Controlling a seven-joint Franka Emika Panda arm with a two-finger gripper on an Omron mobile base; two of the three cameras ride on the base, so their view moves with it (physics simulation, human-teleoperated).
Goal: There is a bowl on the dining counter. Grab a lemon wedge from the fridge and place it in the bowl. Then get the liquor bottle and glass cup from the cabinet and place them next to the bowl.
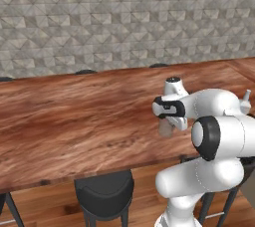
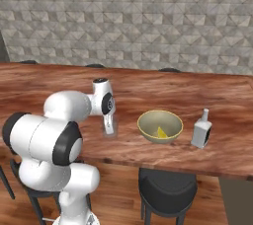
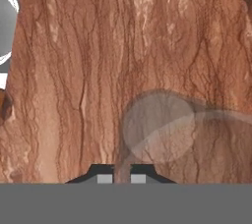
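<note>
The glass cup (image 2: 109,127) was seen left of centre in the right base view, upright on the dining counter (image 2: 148,91), its long axis vertical and its mouth turned up. The gripper (image 2: 109,120) was held narrow on the cup's rim wall from above. The cup was judged light, stiff, slippery and breakable, best taken by the rim or side wall. The bowl (image 2: 159,126), with a lemon wedge (image 2: 161,132) inside, lay at centre, and the liquor bottle (image 2: 201,129) stood right of it.
</note>
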